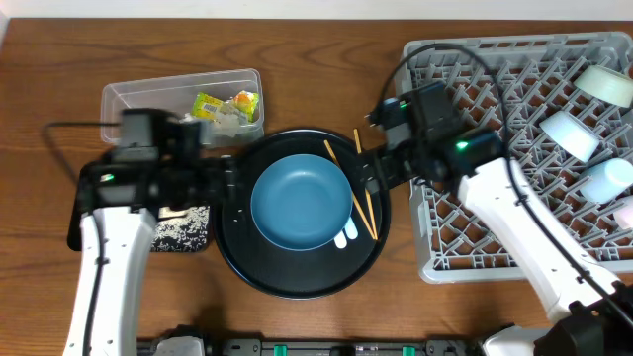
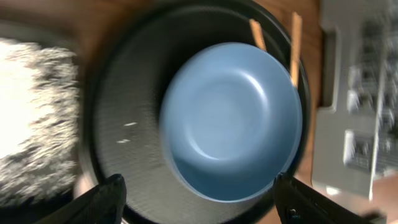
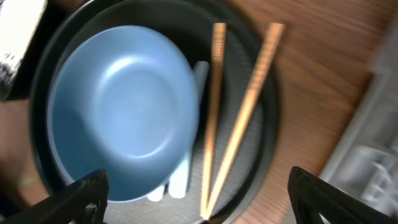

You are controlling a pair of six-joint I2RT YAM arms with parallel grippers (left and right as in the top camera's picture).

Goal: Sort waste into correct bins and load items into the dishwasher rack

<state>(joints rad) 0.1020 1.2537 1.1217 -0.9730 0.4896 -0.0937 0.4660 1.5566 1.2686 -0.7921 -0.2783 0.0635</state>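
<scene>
Seeing thin wooden chopsticks [image 1: 353, 193] lying far-to-near, tips converging toward the robot; my left gripper [image 2: 199, 190] and right gripper [image 3: 199, 190] gape wide, empty.

The round blue bowl [image 1: 300, 202] looks smooth and slightly glossy. The large round black tray [image 1: 287, 272] is matt and finely grained. The thin chopsticks [image 3: 213, 112] are pale wood, ridged near one end.
</scene>
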